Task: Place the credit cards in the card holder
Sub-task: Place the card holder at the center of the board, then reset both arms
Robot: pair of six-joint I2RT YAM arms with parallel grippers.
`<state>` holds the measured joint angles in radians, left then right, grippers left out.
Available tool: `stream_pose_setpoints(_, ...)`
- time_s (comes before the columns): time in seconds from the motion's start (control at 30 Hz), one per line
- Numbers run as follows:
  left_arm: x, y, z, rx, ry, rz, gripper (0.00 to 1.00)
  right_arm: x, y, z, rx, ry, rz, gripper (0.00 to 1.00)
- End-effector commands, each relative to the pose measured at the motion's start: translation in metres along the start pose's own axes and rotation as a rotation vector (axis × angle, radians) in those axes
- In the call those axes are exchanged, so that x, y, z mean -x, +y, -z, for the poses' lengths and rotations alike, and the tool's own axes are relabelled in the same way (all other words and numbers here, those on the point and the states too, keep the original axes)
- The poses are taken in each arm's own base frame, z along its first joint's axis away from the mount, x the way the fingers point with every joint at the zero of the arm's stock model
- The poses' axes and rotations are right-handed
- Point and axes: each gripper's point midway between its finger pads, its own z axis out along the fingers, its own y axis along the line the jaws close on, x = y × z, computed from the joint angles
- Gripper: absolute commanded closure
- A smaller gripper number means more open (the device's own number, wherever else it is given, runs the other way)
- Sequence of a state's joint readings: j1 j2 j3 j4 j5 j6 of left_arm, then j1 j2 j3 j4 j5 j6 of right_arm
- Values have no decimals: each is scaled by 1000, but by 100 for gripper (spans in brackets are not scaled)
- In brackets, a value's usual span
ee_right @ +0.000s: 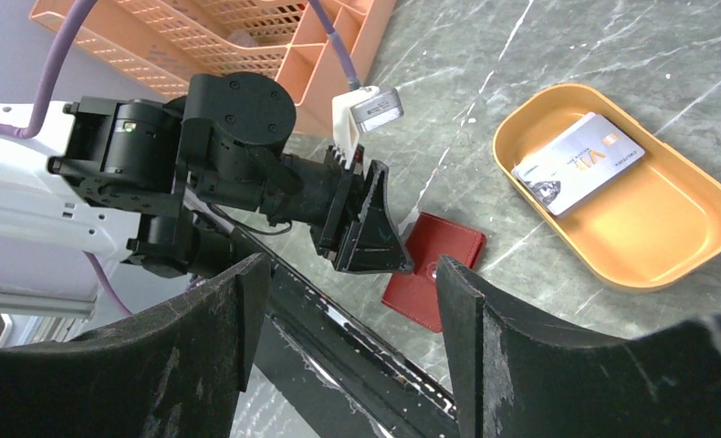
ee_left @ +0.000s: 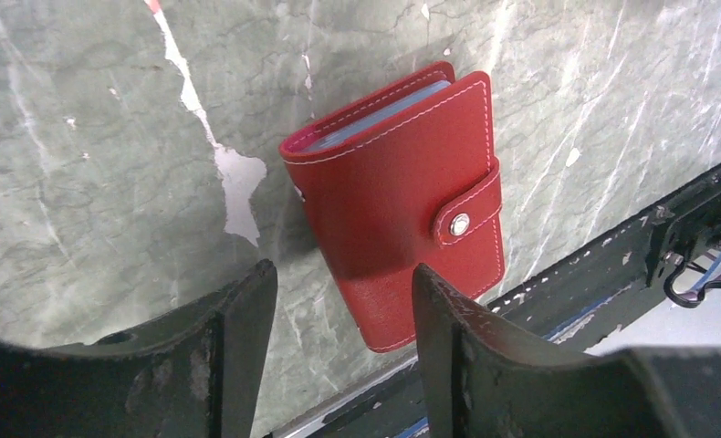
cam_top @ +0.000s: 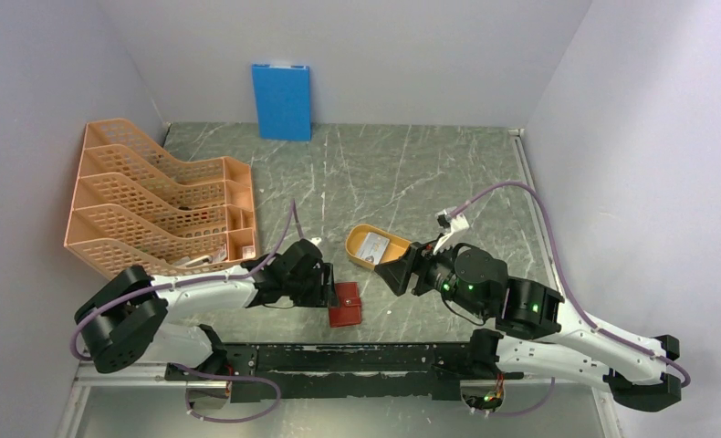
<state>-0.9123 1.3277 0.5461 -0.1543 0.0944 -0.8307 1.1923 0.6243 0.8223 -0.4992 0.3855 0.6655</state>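
The card holder [cam_top: 345,304] [ee_left: 402,210] [ee_right: 434,269], a dark-red wallet, lies closed and snapped on the marble tabletop by the near edge, with pale card edges showing at its top. My left gripper [cam_top: 330,285] [ee_left: 343,274] stands open just left of it, holding nothing; its right finger overlaps the wallet's lower corner. The credit cards [cam_top: 373,246] [ee_right: 578,162], pale with printed marks, lie stacked in a yellow-orange oval tray [cam_top: 350,245] [ee_right: 649,237]. My right gripper [cam_top: 391,271] [ee_right: 352,265] hangs open and empty beside the tray, facing the wallet.
An orange mesh file rack [cam_top: 156,201] [ee_right: 275,36] fills the left side. A blue board [cam_top: 282,100] leans on the back wall. A black rail [cam_top: 339,356] [ee_left: 612,255] runs along the near edge right beside the wallet.
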Motion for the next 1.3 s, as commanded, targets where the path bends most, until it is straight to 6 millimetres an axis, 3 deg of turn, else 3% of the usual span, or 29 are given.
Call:
stream_pose_setpoints(0.0, 10, 14, 8, 83, -45, -36, 36, -3, -8, -1, -31, -5, 6, 30)
stream_pose_setpoints(0.03, 12, 13, 11, 84, -51, -39, 26, -3, -9, 0, -34, -6, 5, 30)
stream_pose_setpoints(0.07, 13, 12, 15, 81, -54, -49, 6, -2, -9, 0, -35, -9, 2, 29)
stream_pose_setpoints(0.1, 17, 11, 19, 84, -71, -56, 3, -2, -10, 1, -35, -12, -6, 29)
stream_pose_setpoints(0.23, 43, 2, 44, 104, -166, -78, 3, 8, -7, 2, -45, -41, -44, 26)
stream_pose_setpoints(0.37, 72, -13, 80, 108, -275, -87, 3, 24, -21, -1, -180, -99, -128, 20)
stream_pose_setpoints(0.57, 117, -45, 140, 68, -445, -193, 3, 59, -31, -10, -323, -220, -55, 0)
stream_pose_setpoints(0.67, 146, -59, 183, 87, -561, -240, 3, 99, -31, -9, -410, -336, 41, 0)
stream_pose_setpoints(0.77, 168, -68, 225, 113, -657, -262, 3, 147, -13, -3, -452, -403, 141, 0)
stream_pose_setpoints(0.87, 186, -84, 276, 76, -771, -272, 3, 191, 6, 15, -447, -467, 188, 0)
stream_pose_setpoints(0.97, 194, -84, 310, 77, -860, -273, 3, 219, 15, 36, -399, -553, 207, 0)
stream_pose_setpoints(1.13, 193, -69, 332, 113, -931, -250, 3, 236, 6, 66, -396, -659, 156, 0)
stream_pose_setpoints(1.27, 188, -65, 330, 88, -939, -227, 3, 227, -17, 66, -546, -662, 72, 0)
